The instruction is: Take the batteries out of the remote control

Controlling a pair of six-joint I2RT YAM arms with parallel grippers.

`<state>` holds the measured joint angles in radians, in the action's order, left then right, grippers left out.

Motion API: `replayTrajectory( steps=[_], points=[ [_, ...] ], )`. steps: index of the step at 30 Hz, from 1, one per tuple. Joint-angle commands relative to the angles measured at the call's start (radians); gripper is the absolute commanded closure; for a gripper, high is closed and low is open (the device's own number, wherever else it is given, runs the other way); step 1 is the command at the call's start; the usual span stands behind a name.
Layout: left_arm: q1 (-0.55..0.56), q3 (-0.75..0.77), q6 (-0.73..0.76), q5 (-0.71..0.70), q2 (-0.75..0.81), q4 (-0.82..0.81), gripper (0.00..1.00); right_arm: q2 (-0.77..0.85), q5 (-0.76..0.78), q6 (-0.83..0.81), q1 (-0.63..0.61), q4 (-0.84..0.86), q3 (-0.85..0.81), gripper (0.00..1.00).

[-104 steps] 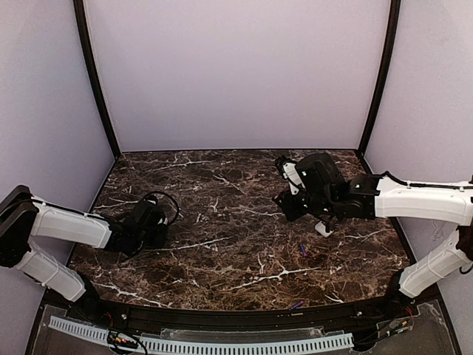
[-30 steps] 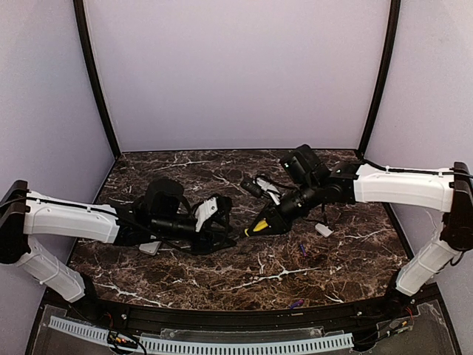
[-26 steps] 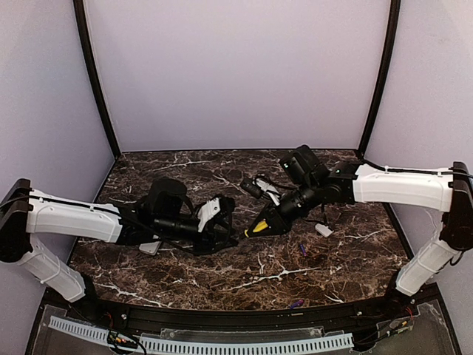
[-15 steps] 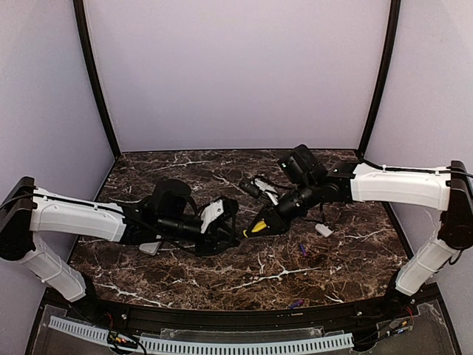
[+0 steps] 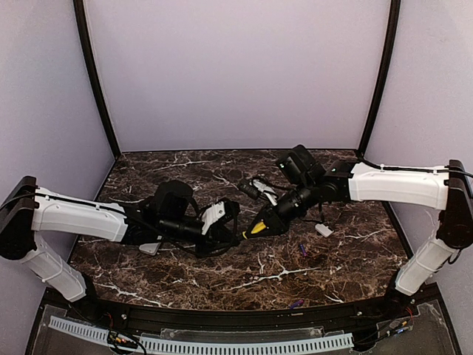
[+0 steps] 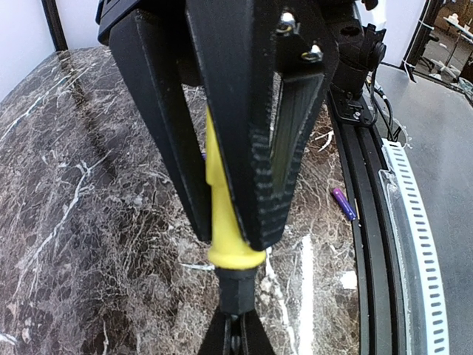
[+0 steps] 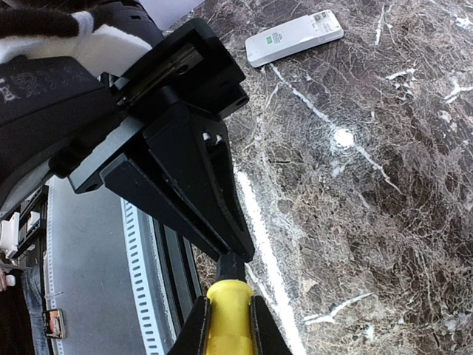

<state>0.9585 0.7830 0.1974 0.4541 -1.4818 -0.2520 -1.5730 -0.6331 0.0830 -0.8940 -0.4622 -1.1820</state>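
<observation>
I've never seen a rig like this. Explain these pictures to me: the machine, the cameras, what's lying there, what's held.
These are two white robot arms, the left arm and the right arm, bolted at the near edge of a dark marble table. Each ends in a two-fingered claw. The wide picture comes from a fixed camera above and behind the arms. The two close-ups come from a camera on each wrist, looking along its own claw. On the table lie a white remote control, a small white cover piece and one purple battery; a second battery rests at the near edge. The left claw and the right claw are both shut on one yellow-handled screwdriver between them.
</observation>
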Motion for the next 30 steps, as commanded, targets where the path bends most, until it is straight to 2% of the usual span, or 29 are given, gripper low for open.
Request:
replayTrajectory(
  steps=[1, 13, 15, 17, 18, 22, 25, 30],
  points=[
    [0.008, 0.020, -0.006, 0.012, -0.005, 0.013, 0.99, -0.018, -0.008, -0.007, -0.008, 0.008, -0.031, 1.00],
    [0.011, 0.020, -0.036, -0.004, -0.011, 0.008, 1.00, -0.035, 0.047, 0.006, -0.009, -0.001, -0.045, 1.00],
    [0.011, 0.019, -0.047, -0.026, -0.012, 0.009, 0.99, -0.030, 0.083, 0.010, -0.010, -0.004, -0.048, 0.91],
    [0.011, 0.018, -0.058, -0.052, -0.010, 0.012, 1.00, -0.023, 0.130, 0.019, -0.009, -0.005, -0.051, 0.78],
    [0.011, 0.018, -0.063, -0.065, -0.011, 0.013, 1.00, -0.021, 0.155, 0.024, -0.009, -0.008, -0.052, 0.64],
    [0.012, 0.016, -0.093, -0.118, -0.019, 0.024, 1.00, 0.000, 0.223, 0.032, -0.006, -0.008, -0.048, 0.32],
    [0.011, 0.012, -0.123, -0.175, -0.026, 0.026, 1.00, 0.024, 0.278, 0.042, 0.000, -0.009, -0.043, 0.19],
    [0.008, 0.024, -0.164, -0.306, -0.061, 0.060, 1.00, 0.082, 0.399, 0.060, 0.012, -0.009, -0.027, 0.11]
  ],
)
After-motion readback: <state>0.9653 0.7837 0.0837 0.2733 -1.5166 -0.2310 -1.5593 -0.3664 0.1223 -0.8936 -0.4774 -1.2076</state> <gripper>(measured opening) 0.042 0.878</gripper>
